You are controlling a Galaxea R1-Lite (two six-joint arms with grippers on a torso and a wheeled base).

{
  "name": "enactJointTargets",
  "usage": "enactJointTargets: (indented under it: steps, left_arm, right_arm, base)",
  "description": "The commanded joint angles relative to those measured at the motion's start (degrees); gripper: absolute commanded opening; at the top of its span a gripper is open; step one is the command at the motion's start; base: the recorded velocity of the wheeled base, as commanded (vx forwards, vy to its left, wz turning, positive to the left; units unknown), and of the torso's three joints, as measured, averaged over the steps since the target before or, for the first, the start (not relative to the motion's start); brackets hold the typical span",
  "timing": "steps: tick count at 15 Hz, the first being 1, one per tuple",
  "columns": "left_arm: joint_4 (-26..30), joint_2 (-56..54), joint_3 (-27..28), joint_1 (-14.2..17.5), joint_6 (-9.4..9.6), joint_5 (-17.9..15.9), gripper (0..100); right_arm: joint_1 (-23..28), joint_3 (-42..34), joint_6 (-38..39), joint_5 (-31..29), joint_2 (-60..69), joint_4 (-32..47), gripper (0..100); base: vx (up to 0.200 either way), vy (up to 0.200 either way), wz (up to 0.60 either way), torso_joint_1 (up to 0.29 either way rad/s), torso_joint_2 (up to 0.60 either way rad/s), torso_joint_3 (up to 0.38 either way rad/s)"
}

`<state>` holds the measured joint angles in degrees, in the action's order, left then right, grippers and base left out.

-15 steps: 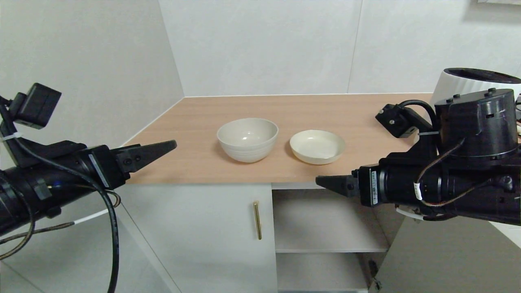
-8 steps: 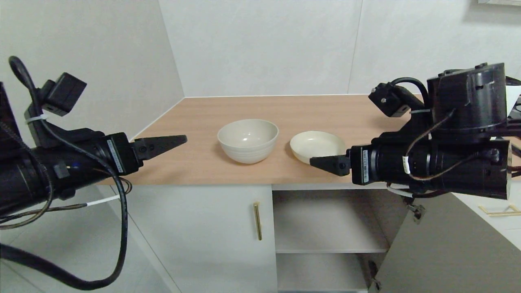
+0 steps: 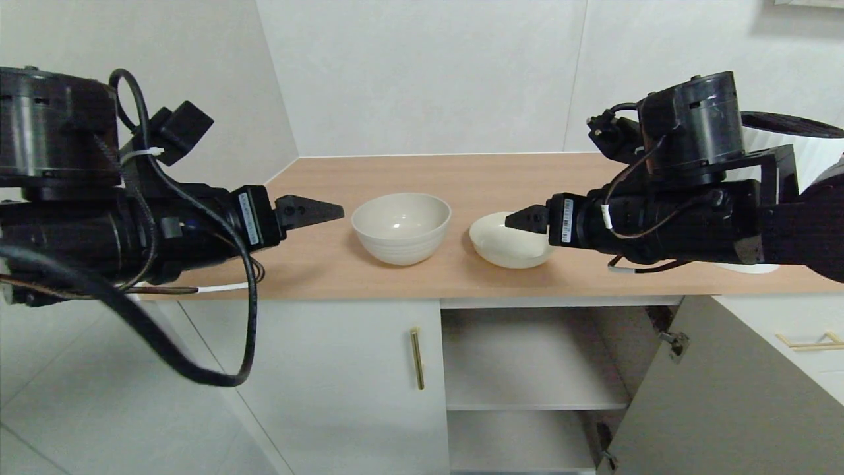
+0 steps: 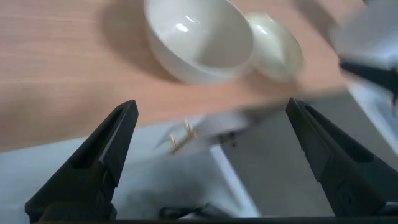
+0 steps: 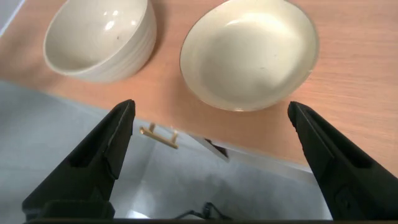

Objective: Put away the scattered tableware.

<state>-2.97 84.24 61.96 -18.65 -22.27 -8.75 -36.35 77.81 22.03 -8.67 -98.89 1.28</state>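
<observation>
From my head camera, the bowl (image 3: 401, 226) sits upright near the middle of the counter (image 3: 330, 264), close to its front edge. The dish (image 3: 501, 247) is just beside it at its 3 o'clock, also upright. A narrow strip of wood shows between the two, so they do not touch.

My left gripper (image 3: 323, 211) hangs at the bowl's 9 o'clock, about level with its rim and just short of it, pointing at it. In the left wrist view its fingers (image 4: 99, 162) stand wide apart and unloaded, with the bowl and dish ahead on the counter.

My right gripper (image 3: 521, 219) comes in from the dish's 3 o'clock, with its tip over the far part of the dish. I cannot tell whether it touches the rim. The right wrist view shows its fingers (image 5: 93, 165) spread wide too, clamped on nothing, with the dish ahead between them and the bowl beside it.

Under the counter, at the bowl's 6 o'clock, is a shut door (image 3: 330, 382) with a brass handle (image 3: 417, 356). At the dish's 6 o'clock the cupboard (image 3: 527, 349) stands open, showing a shelf (image 3: 534, 399). Its open door (image 3: 712, 409) is swung out at 4 o'clock from the dish. A white appliance (image 3: 821, 155) stands on the counter at the dish's 2 o'clock, behind my right arm.
</observation>
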Motion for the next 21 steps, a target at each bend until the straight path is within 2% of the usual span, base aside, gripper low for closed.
enactJointTargets:
  steps: [1, 2, 3, 4, 8, 15, 18, 21]
  left_arm:
    - [0.3, 2.5, 1.1, -0.9, 0.65, 0.8, 100]
    - [1.6, 1.6, 1.1, -0.9, 3.2, 1.2, 100]
    - [3.2, 0.8, 1.1, -0.9, 4.78, 1.5, 100]
    - [3.6, 0.4, 1.1, -1.2, 5.31, 1.9, 100]
    - [3.6, -0.3, 0.9, -1.2, 5.31, 2.0, 100]
    - [3.3, 2.5, 1.5, -2.8, 5.4, 1.8, 100]
    - [3.6, 7.3, 8.2, -2.7, 4.96, 2.1, 100]
    - [3.7, 11.0, 10.5, -2.9, 3.55, 3.5, 100]
  right_arm:
    - [0.2, 0.4, 0.4, 0.1, -1.3, 0.0, 100]
    - [0.6, 0.4, 0.4, 0.1, -1.2, 0.0, 100]
    - [0.6, 0.3, 0.4, 0.1, -1.2, 0.0, 100]
    - [0.6, 0.3, 0.5, 0.2, -1.2, 0.0, 100]
    - [0.6, 0.1, 0.6, 0.2, 0.0, 0.1, 100]
    - [0.6, 0.1, 0.5, 0.1, 0.8, 0.1, 100]
    - [0.8, 0.2, 0.1, -2.0, 0.7, 0.3, 100]
    - [2.6, 1.7, -0.2, -4.9, -1.2, 0.7, 100]
  base:
    - [0.0, 0.0, 0.0, 0.0, 0.0, 0.0]
    - [0.0, 0.0, 0.0, 0.0, 0.0, 0.0]
    - [0.0, 0.0, 0.0, 0.0, 0.0, 0.0]
    - [0.0, 0.0, 0.0, 0.0, 0.0, 0.0]
    - [0.0, 0.15, 0.0, 0.001, 0.0, -0.001]
    - [0.0, 0.0, 0.0, 0.0, 0.0, 0.0]
    - [0.0, 0.0, 0.0, 0.0, 0.0, 0.0]
    - [0.0, 0.0, 0.0, 0.0, 0.0, 0.0]
